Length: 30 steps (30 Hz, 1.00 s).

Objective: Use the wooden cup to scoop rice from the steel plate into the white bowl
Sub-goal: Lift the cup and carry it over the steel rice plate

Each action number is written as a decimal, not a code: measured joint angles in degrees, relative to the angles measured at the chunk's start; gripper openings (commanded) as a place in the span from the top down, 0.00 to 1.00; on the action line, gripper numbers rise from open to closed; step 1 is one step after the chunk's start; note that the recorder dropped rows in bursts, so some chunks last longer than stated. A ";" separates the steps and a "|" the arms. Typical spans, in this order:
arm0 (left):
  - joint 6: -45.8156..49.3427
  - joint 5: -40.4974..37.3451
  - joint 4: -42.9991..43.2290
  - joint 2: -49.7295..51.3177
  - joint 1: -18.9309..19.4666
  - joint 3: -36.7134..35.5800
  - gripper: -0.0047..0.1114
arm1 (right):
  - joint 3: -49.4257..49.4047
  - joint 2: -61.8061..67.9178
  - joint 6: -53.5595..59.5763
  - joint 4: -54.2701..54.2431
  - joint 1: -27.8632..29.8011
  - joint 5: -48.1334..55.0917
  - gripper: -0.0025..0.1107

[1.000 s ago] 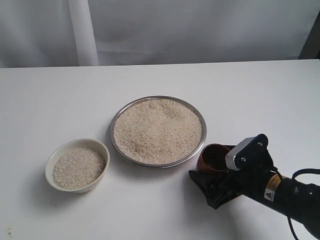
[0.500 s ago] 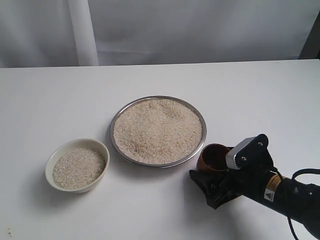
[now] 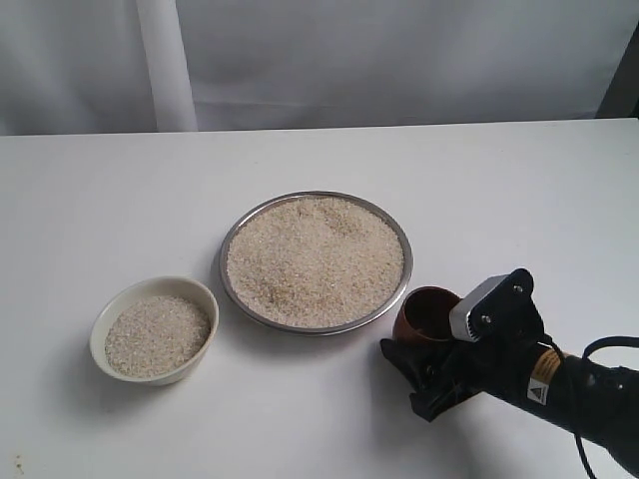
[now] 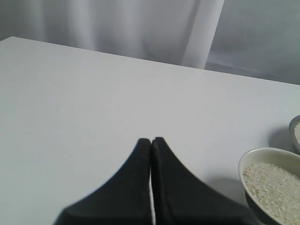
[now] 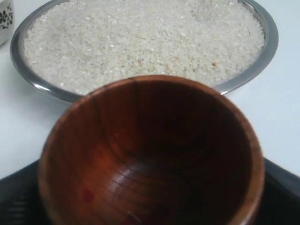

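Right gripper (image 3: 417, 329) jaws have drawn in either side of the wooden cup (image 3: 427, 313); whether they grip it yet cannot be told. The cup is empty and upright, just beside the steel plate (image 3: 312, 328). Rice (image 3: 315, 259) unscooped. Likely lift next. Left gripper (image 4: 151, 145) clenched, empty.

Only 1 marking shows: a small pale label (image 3: 540, 390) stuck on the black wrist of the right arm (image 3: 589, 399), seen in the exterior view. It carries a dark triangle, the shape of a warning sign. Any print that goes with the triangle is too small and blurred to read. No word, brand name or number can be made out on the label or anywhere else in the 3 views.
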<state>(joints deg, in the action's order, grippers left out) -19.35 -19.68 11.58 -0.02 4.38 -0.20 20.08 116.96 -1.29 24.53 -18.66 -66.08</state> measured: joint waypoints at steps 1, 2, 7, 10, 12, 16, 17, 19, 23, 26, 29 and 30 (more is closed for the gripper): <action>0.00 0.00 0.00 0.00 0.00 0.00 0.96 | 0.00 0.00 0.00 0.22 0.00 0.00 0.96; 0.00 0.00 0.00 0.00 0.00 0.00 0.96 | 0.00 0.00 0.00 0.82 0.00 0.13 0.98; 0.00 0.00 0.00 0.00 0.00 0.00 0.96 | -0.10 -7.60 -0.26 4.28 0.00 9.80 0.98; 0.00 0.00 0.00 0.00 0.00 0.00 0.96 | -0.10 -17.70 -3.47 6.01 0.00 22.30 0.98; 0.00 0.00 0.00 0.00 0.00 0.00 0.96 | 0.00 -26.22 -6.38 6.40 0.00 32.98 0.98; 0.00 0.00 0.00 0.00 0.00 0.00 0.96 | 5.38 -38.67 -17.17 10.20 -1.81 55.33 0.98; 0.00 0.00 0.00 0.00 0.00 0.00 0.96 | 6.73 -39.78 -18.76 10.40 -2.63 58.89 0.98; 0.00 0.00 0.00 0.00 0.00 0.00 0.96 | 11.52 -41.28 -20.57 10.66 -5.77 68.94 0.98; 0.00 0.00 0.00 0.00 0.00 0.00 0.96 | 20.22 -41.52 -15.18 11.29 -12.34 83.35 0.98; 0.00 0.00 0.00 0.00 0.00 0.00 0.96 | 25.78 -41.18 -10.76 12.88 -15.86 91.23 0.98; 0.00 0.00 0.00 0.00 0.00 0.00 0.96 | 31.99 -39.10 -6.18 15.64 -18.87 99.47 0.98; 0.00 0.00 0.00 0.00 0.00 0.00 0.96 | 34.00 -37.97 -4.75 16.76 -19.68 102.06 0.98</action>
<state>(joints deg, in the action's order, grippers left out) -19.35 -19.68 11.58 -0.02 4.38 -0.20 54.08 78.99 -6.04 41.29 -38.34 35.98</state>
